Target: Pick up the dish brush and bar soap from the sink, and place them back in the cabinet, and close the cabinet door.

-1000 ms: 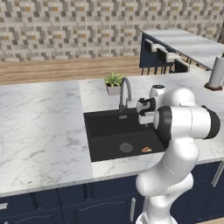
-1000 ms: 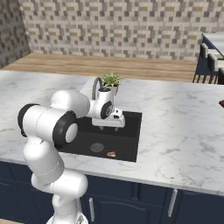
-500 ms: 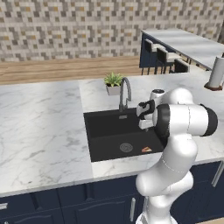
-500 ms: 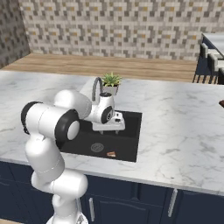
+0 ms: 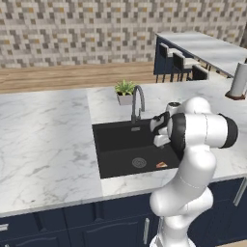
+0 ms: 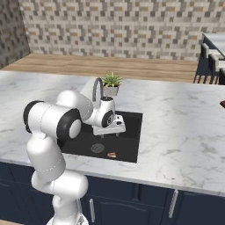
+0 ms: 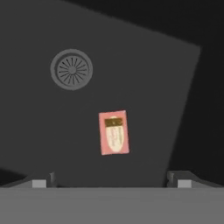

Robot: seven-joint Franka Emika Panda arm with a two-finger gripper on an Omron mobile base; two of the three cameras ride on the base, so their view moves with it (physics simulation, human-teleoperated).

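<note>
Gripper [image 6: 110, 134] hangs above the black sink [image 6: 132, 121], pointing down into the basin, its two fingertips [image 7: 43, 180] set wide apart with nothing between them. Below it, on the sink floor, lies the bar soap [image 7: 114, 132], a small pinkish-orange rectangular block with a pale label, flat and slightly tilted, apart from the fingers. From the base cameras the soap [image 5: 162, 165] sits near the front right part of the basin, just beside the round grey drain [image 5: 139, 162]. A chrome gooseneck faucet [image 5: 138, 102] rises at the back rim of the sink, with a small potted plant [image 5: 125, 91] behind it on the white marble counter [image 5: 43, 140].
</note>
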